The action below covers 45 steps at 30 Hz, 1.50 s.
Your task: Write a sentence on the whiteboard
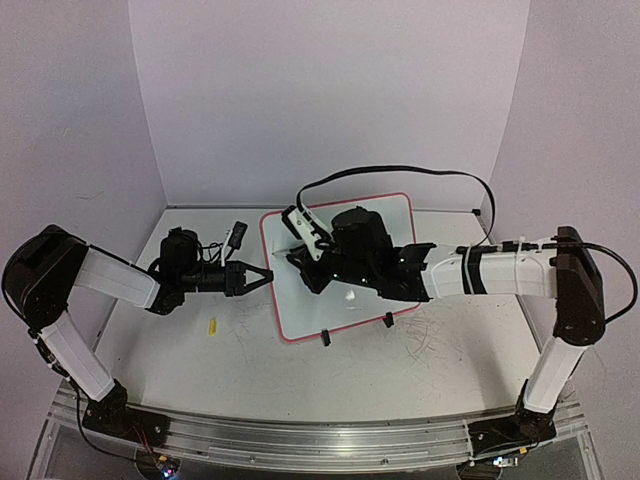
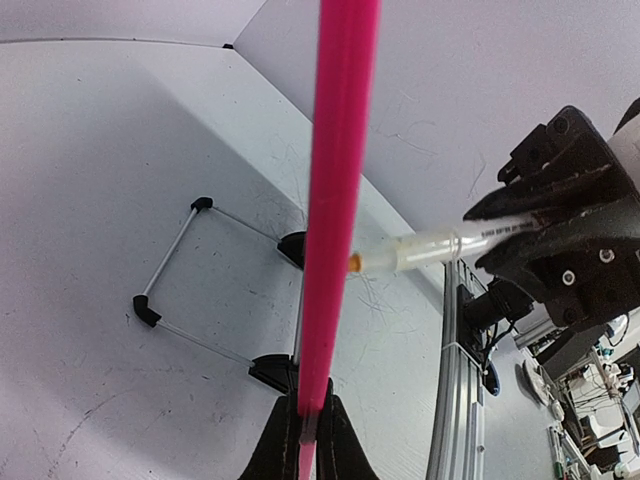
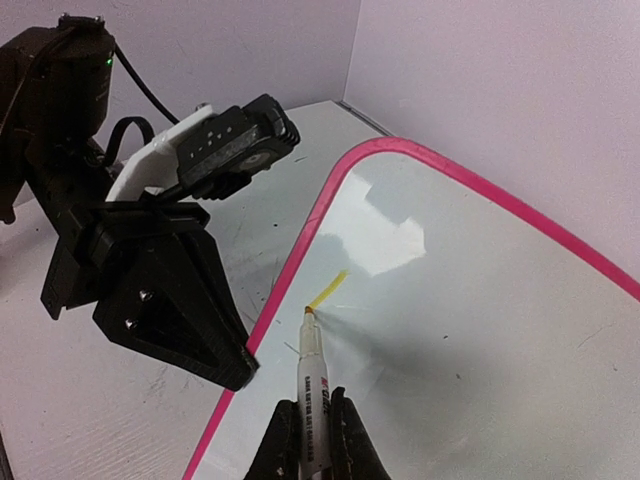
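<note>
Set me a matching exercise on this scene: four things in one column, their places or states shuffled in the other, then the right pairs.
Things:
1. left gripper
2. right gripper
3. yellow stroke
4. small yellow piece

Places or states:
A. lying on the tabletop, left of the whiteboard
B. shut on the marker
C. on the whiteboard, at the marker's tip
D. shut on the whiteboard's pink rim

Pairs: 1-D, 2-B, 3-C, 4-A.

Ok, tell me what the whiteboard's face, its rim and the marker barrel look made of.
Whiteboard face: smooth, glossy coated panel; it mirrors a bright patch. Core unclear. Rim: pink plastic, probably, evenly coloured with rounded corner. Marker barrel: translucent whitish plastic, printed lettering.
</note>
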### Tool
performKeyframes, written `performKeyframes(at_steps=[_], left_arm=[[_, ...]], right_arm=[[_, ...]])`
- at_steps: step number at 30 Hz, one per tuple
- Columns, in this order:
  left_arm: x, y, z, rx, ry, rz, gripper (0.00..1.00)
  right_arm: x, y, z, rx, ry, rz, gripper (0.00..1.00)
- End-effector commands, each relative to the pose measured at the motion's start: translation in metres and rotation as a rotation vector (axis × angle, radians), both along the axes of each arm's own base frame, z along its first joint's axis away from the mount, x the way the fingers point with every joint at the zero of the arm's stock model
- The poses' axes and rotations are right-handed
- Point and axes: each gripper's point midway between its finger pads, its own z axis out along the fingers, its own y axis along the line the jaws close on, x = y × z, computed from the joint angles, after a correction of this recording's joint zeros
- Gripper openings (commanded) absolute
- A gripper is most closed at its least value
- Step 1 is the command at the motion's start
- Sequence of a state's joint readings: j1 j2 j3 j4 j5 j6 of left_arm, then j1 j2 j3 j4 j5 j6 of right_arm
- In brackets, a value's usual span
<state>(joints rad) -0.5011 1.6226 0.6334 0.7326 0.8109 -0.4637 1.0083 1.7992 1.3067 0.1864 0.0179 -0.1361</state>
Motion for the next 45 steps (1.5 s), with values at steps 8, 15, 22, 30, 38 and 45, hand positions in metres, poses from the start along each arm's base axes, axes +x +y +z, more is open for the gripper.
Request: performKeyframes(at_steps=[8, 15, 22, 30, 38, 45], left_arm=[[0.001, -0.005, 0.027, -0.042, -0.067, -0.029, 0.0], [0.001, -0.005, 0.025, -0.039, -0.064, -0.027, 0.0], [0.0, -0.005, 0.024, -0.037, -0.065, -0.028, 0.0], [-0.001, -0.004, 0.024, -0.037, -0.066, -0.029, 0.0], [0.001, -0.005, 0.025, -0.037, -0.068, -0.031, 0.0], [0.0, -0.005, 0.025, -0.037, -0.068, -0.032, 0.0]], right_arm=[[-0.008, 0.0, 0.01, 0.039, 0.014, 0.003, 0.0], [-0.017, -0.003, 0.056, 0.154, -0.022, 0.028, 0.0], [-0.008, -0.001, 0.048, 0.144, -0.016, 0.005, 0.0], [0.001, 0.0, 0.04, 0.13, -0.014, -0.025, 0.0], [0.002, 0.003, 0.033, 0.116, -0.001, -0.014, 0.0], [0.003, 0.005, 0.029, 0.108, -0.001, -0.011, 0.0]])
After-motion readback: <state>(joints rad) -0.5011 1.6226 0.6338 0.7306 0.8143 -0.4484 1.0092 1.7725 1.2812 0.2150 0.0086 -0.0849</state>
